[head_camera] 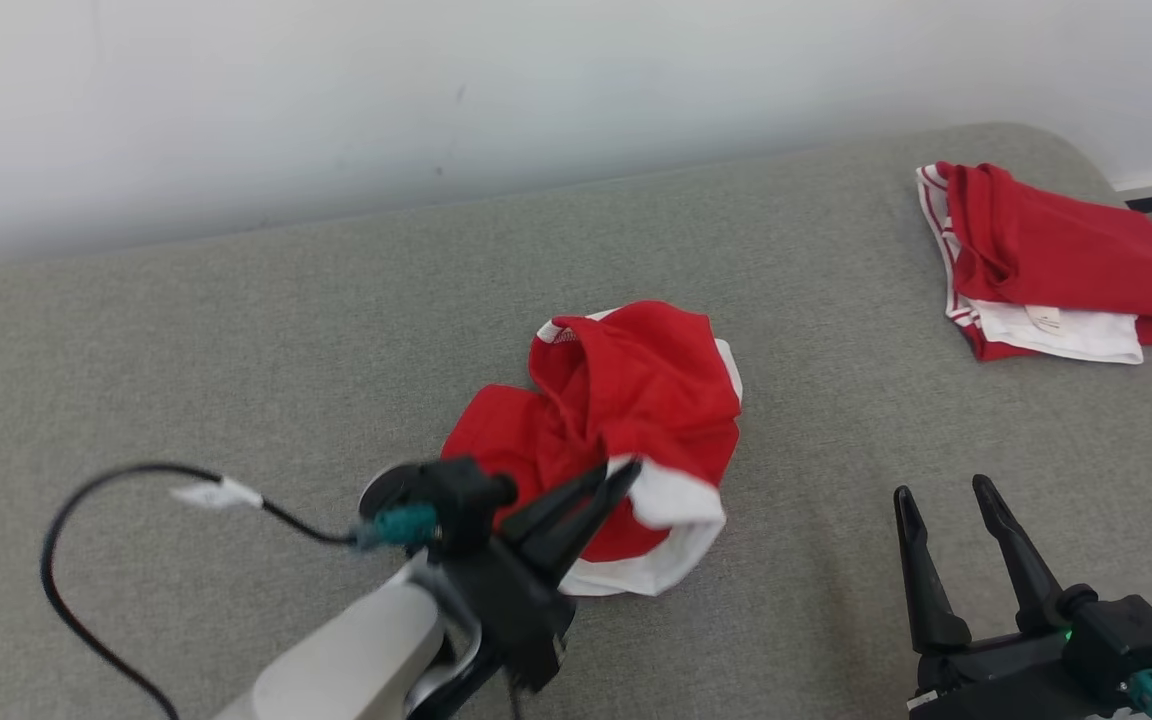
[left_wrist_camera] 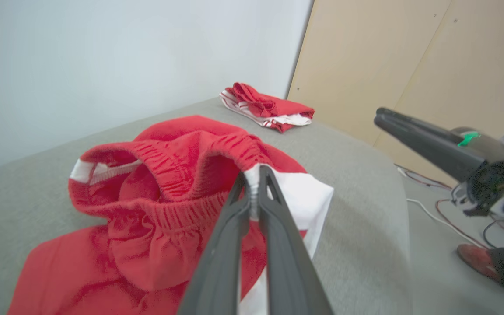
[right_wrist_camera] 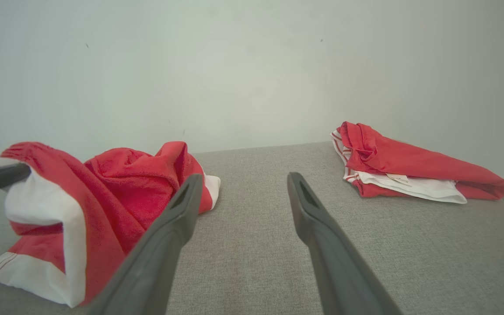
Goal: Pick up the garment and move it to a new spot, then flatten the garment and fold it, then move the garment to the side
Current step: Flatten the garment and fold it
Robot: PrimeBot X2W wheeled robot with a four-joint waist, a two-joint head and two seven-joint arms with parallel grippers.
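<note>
Left to right: left end effector (head_camera: 616, 478), pressed together on a raised red-and-white edge of the crumpled garment (head_camera: 626, 400), which lies mid-way across the grey upholstered surface (head_camera: 236, 330); right end effector (head_camera: 941, 488), spread and empty; folded garment (head_camera: 1056, 250), far right. Stage, as judged: grasp made; relocation, flattening, folding and setting aside remain.

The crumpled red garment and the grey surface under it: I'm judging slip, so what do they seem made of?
The red garment is probably a soft matte knit, going by its limp folds and gathered elastic waistband. The grey surface looks like woven upholstery cloth, matte, with a coarse weave.
</note>
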